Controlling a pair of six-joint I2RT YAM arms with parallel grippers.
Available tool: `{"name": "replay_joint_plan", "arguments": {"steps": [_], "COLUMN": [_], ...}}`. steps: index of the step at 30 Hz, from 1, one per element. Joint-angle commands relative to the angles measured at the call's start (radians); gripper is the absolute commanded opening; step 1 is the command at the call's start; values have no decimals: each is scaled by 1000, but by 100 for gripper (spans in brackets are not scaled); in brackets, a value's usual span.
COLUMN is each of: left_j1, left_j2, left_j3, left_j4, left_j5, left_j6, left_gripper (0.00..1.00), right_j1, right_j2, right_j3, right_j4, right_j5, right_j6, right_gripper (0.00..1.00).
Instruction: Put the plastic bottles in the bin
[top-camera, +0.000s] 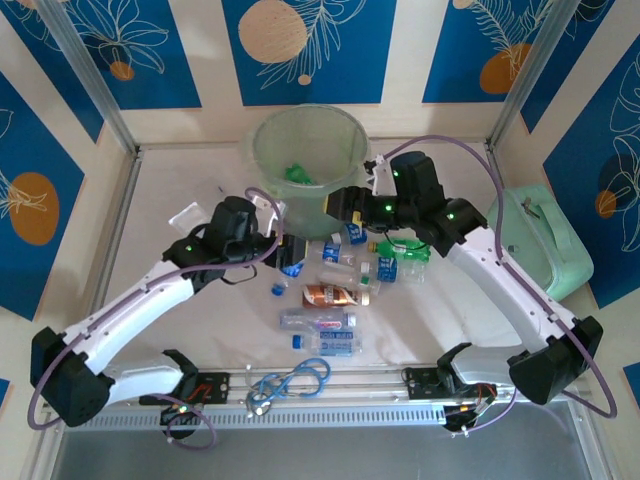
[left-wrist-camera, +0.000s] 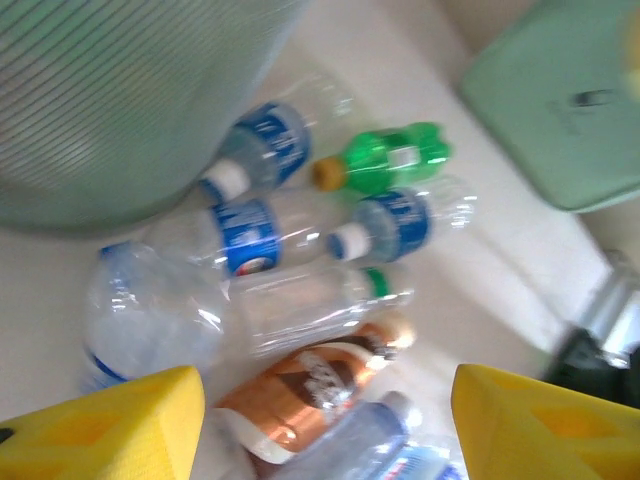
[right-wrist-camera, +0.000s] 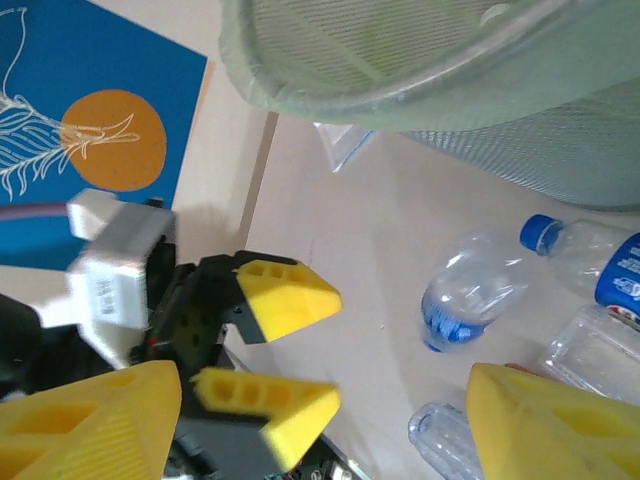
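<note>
While both stand wide and empty, the left gripper (left-wrist-camera: 325, 420) is nearer: the plastic bottles (left-wrist-camera: 320, 300) lie mid-frame just ahead of it on the tabletop (left-wrist-camera: 510, 260), long axes mostly running side to side across its gap; the right gripper (right-wrist-camera: 320, 420) hovers beside the bin (right-wrist-camera: 420, 60), top of frame.

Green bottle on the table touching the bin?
Apart. Left wrist view: the green bottle lies clear of the bin, a blue-labelled bottle between them.

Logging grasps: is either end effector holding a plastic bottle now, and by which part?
Nothing is held: the left end effector and the right end effector both stand open, empty.
</note>
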Motion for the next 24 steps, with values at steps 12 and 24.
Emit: {"name": "replay_joint_plan", "arguments": {"steps": [12, 24], "left_j1": [14, 112], "left_j2": [-28, 95], "left_j3": [-35, -216], "left_j4": [-191, -155], "left_j5": [-362, -422], "left_j6": [26, -56], "left_gripper": [93, 84], "right_j1": [27, 55], "right_j2": [-19, -38], "right_j3": [-14, -51], "right_j4": [-26, -4], "right_j5": [9, 15], "right_j6": [-21, 5], "right_gripper": [77, 77]}}
